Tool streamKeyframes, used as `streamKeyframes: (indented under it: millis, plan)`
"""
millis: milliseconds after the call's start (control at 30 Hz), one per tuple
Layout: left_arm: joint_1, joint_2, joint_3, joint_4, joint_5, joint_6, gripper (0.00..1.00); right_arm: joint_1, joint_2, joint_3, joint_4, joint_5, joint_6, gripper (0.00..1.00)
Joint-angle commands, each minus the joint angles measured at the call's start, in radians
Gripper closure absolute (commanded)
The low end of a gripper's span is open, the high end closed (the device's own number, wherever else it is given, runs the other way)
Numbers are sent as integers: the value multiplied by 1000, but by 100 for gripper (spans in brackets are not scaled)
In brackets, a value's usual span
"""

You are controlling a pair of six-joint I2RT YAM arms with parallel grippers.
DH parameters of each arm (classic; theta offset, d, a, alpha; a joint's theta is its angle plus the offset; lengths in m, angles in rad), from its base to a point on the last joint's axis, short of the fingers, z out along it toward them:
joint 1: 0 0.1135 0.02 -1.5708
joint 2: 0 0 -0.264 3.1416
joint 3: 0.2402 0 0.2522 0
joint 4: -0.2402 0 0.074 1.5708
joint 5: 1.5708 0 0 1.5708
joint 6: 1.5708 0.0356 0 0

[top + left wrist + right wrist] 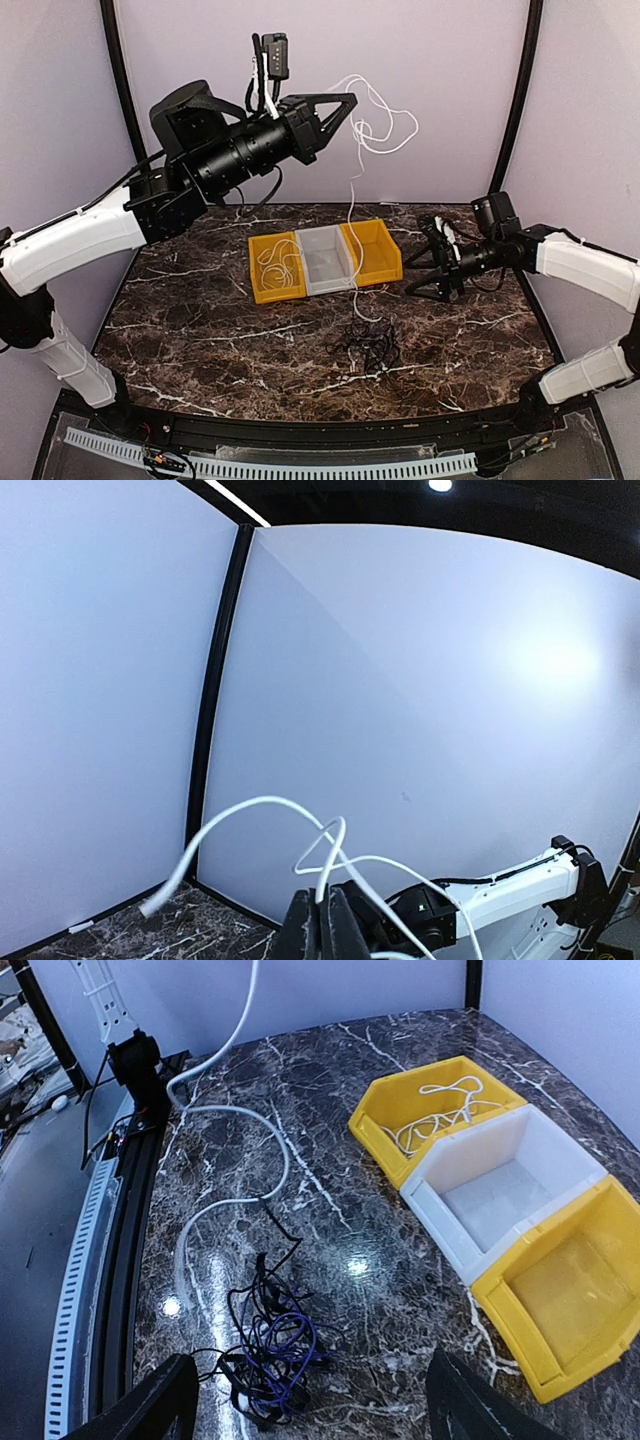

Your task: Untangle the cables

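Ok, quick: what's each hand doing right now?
Left hand: closed, holding the white cable up in the air.
Right hand: open wide, holding nothing.

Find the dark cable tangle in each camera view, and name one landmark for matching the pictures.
Top external: dark cable tangle, below centre, in front of the white bin.
Left wrist: not in it.
Right wrist: the tangle, lower left, near the bottom edge.
Landmark: the white bin between two yellow bins, seen in top and right wrist views only.
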Motion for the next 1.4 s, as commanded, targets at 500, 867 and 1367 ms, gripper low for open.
streamKeyframes:
  millis: [500,867,1367]
  plan:
    - [14,34,375,-476,-334,222,100,227,348,64,71,111,-42,28]
    - [210,-21,134,-661,-293,11,100,212,380,73,-89,252,-161,54]
    - [406,-64,-155,-546,-183,-51,100,47,172,35,-143,246,-137,36]
